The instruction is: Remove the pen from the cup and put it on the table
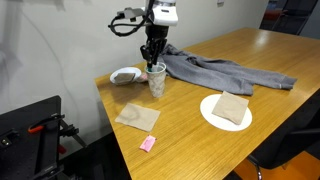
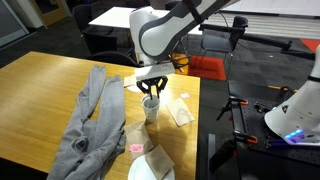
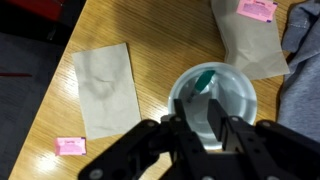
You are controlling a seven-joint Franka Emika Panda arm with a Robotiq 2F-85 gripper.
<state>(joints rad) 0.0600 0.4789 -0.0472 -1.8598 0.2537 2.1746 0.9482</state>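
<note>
Wooden table (image 1: 262, 50) bears the translucent cup (image 3: 242, 100) holding a green pen (image 3: 205, 78), claw (image 3: 207, 118) released above.

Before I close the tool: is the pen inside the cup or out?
Inside. Wrist view shows the green pen leaning within the upright cup, beneath the open tool.
</note>
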